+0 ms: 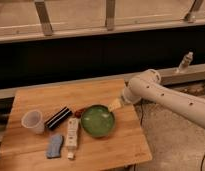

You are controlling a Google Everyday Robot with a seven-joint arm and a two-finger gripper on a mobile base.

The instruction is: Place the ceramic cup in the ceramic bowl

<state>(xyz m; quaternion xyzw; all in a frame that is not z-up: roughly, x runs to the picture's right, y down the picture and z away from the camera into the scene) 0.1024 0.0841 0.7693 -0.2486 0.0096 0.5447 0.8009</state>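
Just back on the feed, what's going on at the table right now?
The robot's arm reaches in from the right, with its gripper well above the table, by the far right rim of the green ceramic bowl. The ceramic cup stands upright near the left edge of the wooden table, well apart from the gripper and not yet picked up. A black bar, a white bottle and a blue pad lie between cup and bowl.

Table [121, 142]: 1, wooden.
Cup [33, 121]: 1, pale, left of frame.
Bowl [98, 121]: 1, green, centre.
Black bar [58, 118]: 1.
White bottle, lying down: 1.
Blue sponge [54, 146]: 1.
Small dark-red item [80, 112]: 1, at the bowl's upper-left rim; kind unclear.
Bottle [185, 62]: 1, upper right.
Arm [166, 97]: 1, white, from the right.
Gripper [115, 104]: 1, just upper right of the bowl.
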